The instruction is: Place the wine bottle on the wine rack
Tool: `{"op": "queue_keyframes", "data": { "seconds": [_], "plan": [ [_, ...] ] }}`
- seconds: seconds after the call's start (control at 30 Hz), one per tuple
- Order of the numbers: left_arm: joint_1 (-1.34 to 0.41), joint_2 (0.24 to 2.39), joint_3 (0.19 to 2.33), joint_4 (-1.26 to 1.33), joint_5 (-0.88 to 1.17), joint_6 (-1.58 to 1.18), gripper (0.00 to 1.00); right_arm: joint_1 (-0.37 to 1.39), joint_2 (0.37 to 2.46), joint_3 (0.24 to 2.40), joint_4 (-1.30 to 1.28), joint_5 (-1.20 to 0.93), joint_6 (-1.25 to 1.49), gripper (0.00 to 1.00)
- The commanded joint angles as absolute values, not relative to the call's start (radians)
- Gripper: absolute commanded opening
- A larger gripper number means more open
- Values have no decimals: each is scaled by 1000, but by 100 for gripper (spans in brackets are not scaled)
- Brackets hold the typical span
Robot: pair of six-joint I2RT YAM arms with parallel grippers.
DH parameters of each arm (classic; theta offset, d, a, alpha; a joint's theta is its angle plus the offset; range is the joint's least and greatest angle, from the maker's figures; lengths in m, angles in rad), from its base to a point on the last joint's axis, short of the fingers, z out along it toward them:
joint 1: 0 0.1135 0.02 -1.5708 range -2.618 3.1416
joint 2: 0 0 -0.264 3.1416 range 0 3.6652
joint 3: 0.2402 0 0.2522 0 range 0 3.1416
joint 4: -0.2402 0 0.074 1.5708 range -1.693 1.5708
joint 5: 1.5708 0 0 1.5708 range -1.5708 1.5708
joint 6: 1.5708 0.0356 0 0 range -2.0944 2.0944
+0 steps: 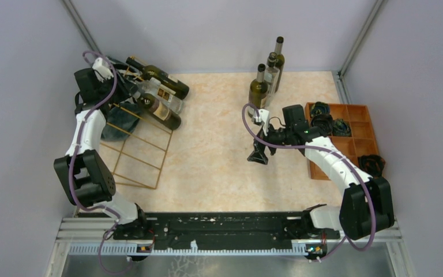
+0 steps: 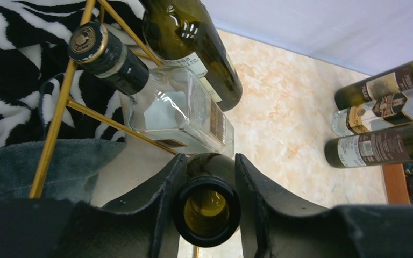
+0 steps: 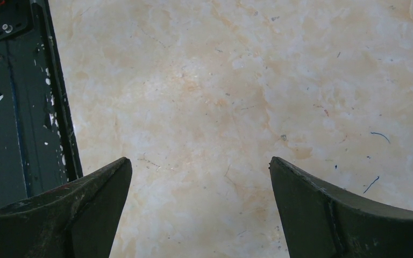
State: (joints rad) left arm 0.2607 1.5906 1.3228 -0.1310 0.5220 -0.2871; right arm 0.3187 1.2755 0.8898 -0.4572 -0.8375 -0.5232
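The gold wire wine rack slants at the left of the table; its wires also show in the left wrist view. Three bottles lie on its far end: a dark one, a clear one and a dark green one. My left gripper is opening around the open neck of the dark green wine bottle, just below the clear bottle. My right gripper hangs open and empty over the middle of the table.
Three more bottles stand at the back centre, also seen in the left wrist view. An orange-brown wooden compartment tray with dark items is at the right. A grey towel and a zebra cloth lie under the rack.
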Motion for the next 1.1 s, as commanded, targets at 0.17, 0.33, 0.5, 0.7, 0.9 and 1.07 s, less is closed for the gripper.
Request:
{"op": "queue_keyframes", "data": {
  "seconds": [0.17,0.33,0.5,0.7,0.9,1.07],
  "plan": [
    [268,1622,1358,-111,417,-260,55,327,1246,890,-435,-848,-541,98],
    [268,1622,1355,-99,374,-247,63,327,1246,890,-434,-848,-541,98],
    [267,1625,1364,-83,329,-232,70,327,1246,890,-434,-848,-542,98],
    [268,1638,1365,-78,298,-218,76,327,1246,889,-436,-847,-543,98],
    [267,1636,1363,-67,279,-201,80,327,1250,890,-436,-848,-544,98],
    [266,1631,1362,-62,266,-188,84,327,1252,890,-436,-847,-545,98]
  ]
}}
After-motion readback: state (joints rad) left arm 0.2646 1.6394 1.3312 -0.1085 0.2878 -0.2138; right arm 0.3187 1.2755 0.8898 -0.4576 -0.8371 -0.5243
